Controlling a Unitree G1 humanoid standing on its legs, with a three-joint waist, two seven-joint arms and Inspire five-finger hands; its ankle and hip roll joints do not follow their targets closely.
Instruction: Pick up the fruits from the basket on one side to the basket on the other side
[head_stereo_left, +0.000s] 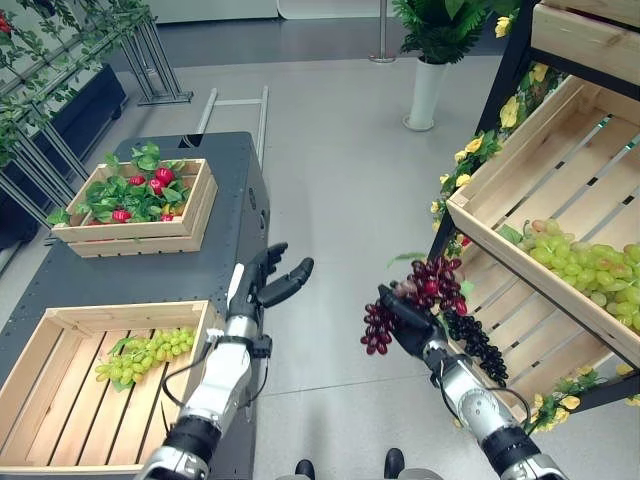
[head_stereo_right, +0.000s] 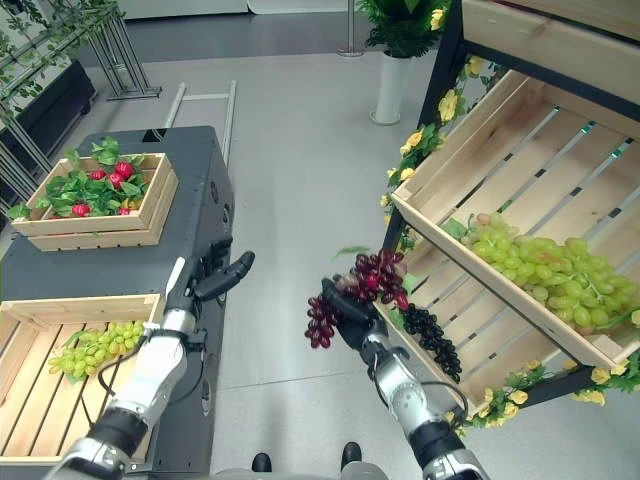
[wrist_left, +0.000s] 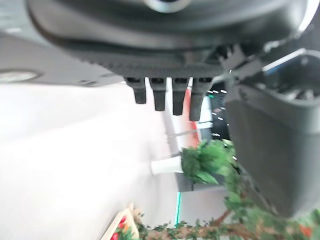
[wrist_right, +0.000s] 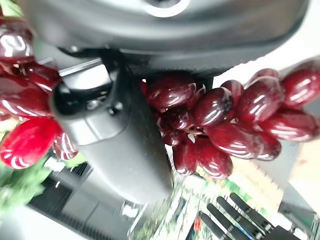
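**Right hand grips red grapes beside the shelf crates**

Centre-right in the head views, the right hand (head_stereo_left: 412, 325) is curled round a bunch of red grapes (head_stereo_left: 425, 290), held in the air just left of the lower shelf crate (head_stereo_left: 535, 335). Dark grapes (head_stereo_left: 475, 345) lie in that crate, and green grapes (head_stereo_left: 580, 270) rest in the upper shelf crate (head_stereo_left: 560, 165) at the right edge. The left hand (head_stereo_left: 270, 275) hangs left of centre with fingers straight and relaxed, holding nothing, beside the dark table (head_stereo_left: 150, 270). At lower left, a wooden crate (head_stereo_left: 60, 420) on the table holds a small green grape bunch (head_stereo_left: 145, 355). At upper left, another crate (head_stereo_left: 195, 215) carries red fruit and leaves.
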